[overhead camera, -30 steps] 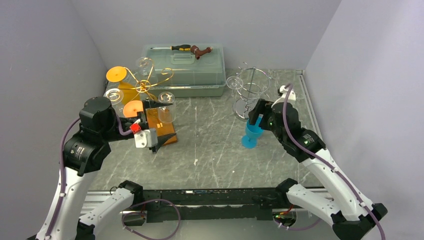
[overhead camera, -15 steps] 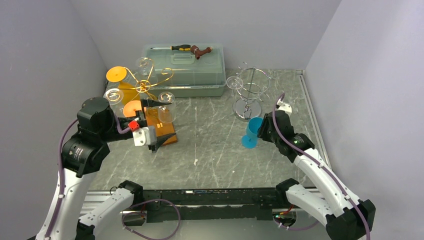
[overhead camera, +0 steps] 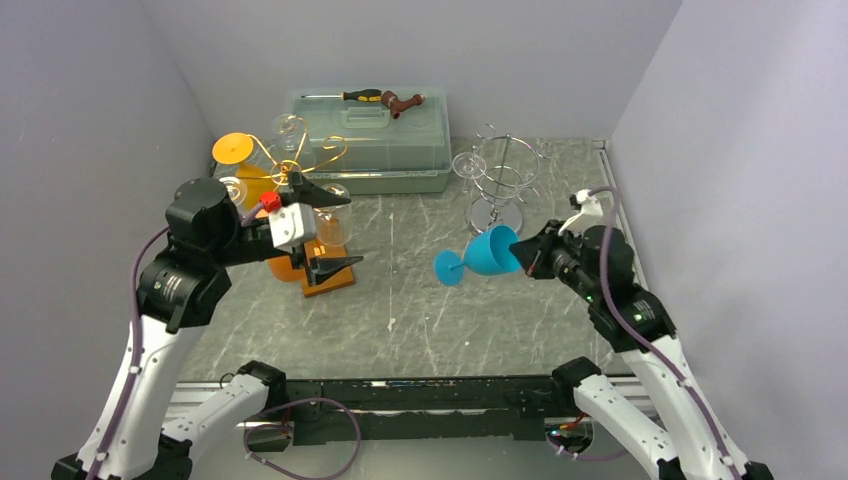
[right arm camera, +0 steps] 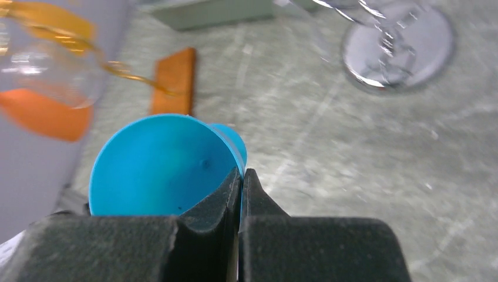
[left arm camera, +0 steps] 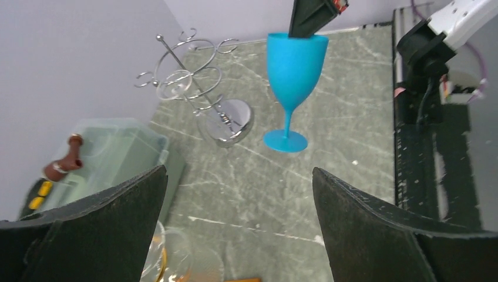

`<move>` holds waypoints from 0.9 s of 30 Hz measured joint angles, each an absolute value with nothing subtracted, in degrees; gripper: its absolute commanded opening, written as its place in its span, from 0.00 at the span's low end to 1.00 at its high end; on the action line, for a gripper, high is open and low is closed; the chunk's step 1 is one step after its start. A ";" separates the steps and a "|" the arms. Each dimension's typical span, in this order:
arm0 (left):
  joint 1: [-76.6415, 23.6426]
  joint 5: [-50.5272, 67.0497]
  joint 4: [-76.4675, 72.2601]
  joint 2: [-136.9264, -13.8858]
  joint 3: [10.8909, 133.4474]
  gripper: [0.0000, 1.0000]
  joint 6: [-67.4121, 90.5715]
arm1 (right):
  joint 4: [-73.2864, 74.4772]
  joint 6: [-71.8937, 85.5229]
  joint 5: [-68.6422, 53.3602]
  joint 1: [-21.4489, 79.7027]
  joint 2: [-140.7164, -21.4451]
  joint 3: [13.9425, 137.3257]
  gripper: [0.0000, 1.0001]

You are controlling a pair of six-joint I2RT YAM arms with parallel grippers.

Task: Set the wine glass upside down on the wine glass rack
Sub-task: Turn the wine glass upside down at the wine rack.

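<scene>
Fingers of right gripper [right arm camera: 241, 176] clenched tight on the rim of the blue plastic wine glass [right arm camera: 158, 161], the thin wall of the bowl pinched between the two pads. Glass lifted clear of the grey marbled tabletop [overhead camera: 420, 310] and tilted in the air, mouth higher than foot. Mouth of the bowl toward the right wrist, stem and round foot pointing left toward the middle of the tabletop. Not upside down, and not on any rack. Behind it and apart from it, at the back right, the silver wire wine glass rack [overhead camera: 503, 175], upright on its round mirrored base.

Fingers of left gripper [left arm camera: 239, 171] spread wide, grasping nothing, turned toward the blue glass across the tabletop. Held above a flat orange rectangular piece [overhead camera: 328, 272] lying on the left side of the tabletop. Close behind these fingers, a gold wire rack [overhead camera: 290, 165] carrying clear glasses and orange ones.

Farther out, against the back wall, a translucent lidded plastic box [overhead camera: 365, 145]. On its lid, a black-and-yellow screwdriver [overhead camera: 358, 96] and, just beside that, a small brown tool [overhead camera: 403, 100].
</scene>
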State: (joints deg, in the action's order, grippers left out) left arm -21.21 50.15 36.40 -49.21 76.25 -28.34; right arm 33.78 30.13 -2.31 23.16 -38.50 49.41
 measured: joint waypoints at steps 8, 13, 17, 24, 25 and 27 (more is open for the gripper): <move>-21.21 50.89 33.19 -52.95 76.58 0.99 -16.99 | 25.50 30.94 -15.79 23.16 -37.21 59.79 0.00; -21.23 50.83 33.63 -59.92 82.67 0.99 -11.84 | 14.52 32.23 -20.01 23.16 -43.22 64.90 0.00; -21.26 49.56 33.93 -66.70 87.31 0.99 -7.29 | 7.44 32.53 -21.04 23.11 -48.49 67.53 0.00; -21.26 49.76 34.54 -74.85 93.47 0.96 2.55 | 1.32 32.51 -21.10 23.11 -52.31 67.66 0.00; -21.26 50.02 34.37 -75.18 93.51 0.92 3.55 | 0.49 32.47 -21.10 23.11 -52.34 67.66 0.00; -21.26 50.92 33.82 -75.72 93.51 0.83 5.67 | -1.04 32.38 -21.10 23.11 -52.34 67.66 0.00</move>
